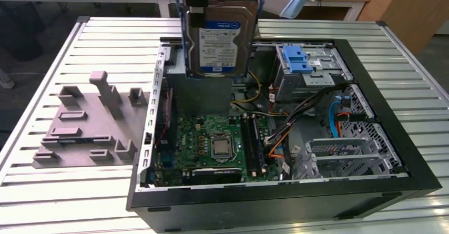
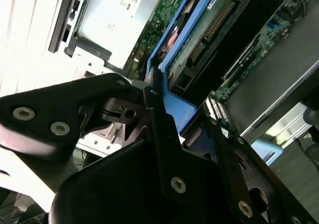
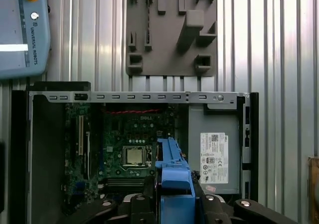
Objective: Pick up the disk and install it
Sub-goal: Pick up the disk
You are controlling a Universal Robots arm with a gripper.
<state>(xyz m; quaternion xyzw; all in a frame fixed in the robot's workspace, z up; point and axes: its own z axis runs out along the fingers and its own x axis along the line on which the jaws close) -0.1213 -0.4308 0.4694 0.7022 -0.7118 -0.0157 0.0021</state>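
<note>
Slatted metal table [image 1: 84,192] carried everything. On it lay a black computer case [image 1: 281,207] on its side, side panel off and interior exposed.

Beside the case, toward the exterior view's left, a grey fixture plate [image 1: 84,134] with raised blocks and posts lay flat on the slats, close to the case wall. It also showed in the first wrist view [image 3: 172,30], just beyond the case's metal rim.

Inside the case:
- Green motherboard [image 1: 210,144] on the floor, with the filled processor socket [image 1: 221,144] near its middle.
- Grey metal box [image 3: 214,154] with a white sticker, in one corner next to the board.
- Metal drive cage [image 1: 308,68] toward the exterior view's right, topped by a blue ribbed latch [image 1: 300,59].
- Loose cables ran between the cage and the board.

A blue-grey handheld unit [image 3: 22,30] with a red button sat on the table outside the case.

The disk [image 1: 218,39] was in the air above the far end of the open case, upright, with its blue-and-white label facing the exterior camera. It was over the grey box and touched nothing in the case.

The gripper [image 2: 179,107] was clenched on the disk's blue carrier frame, with a black finger on each side. In the first wrist view the blue frame [image 3: 172,169] stood out from between the jaws.
</note>
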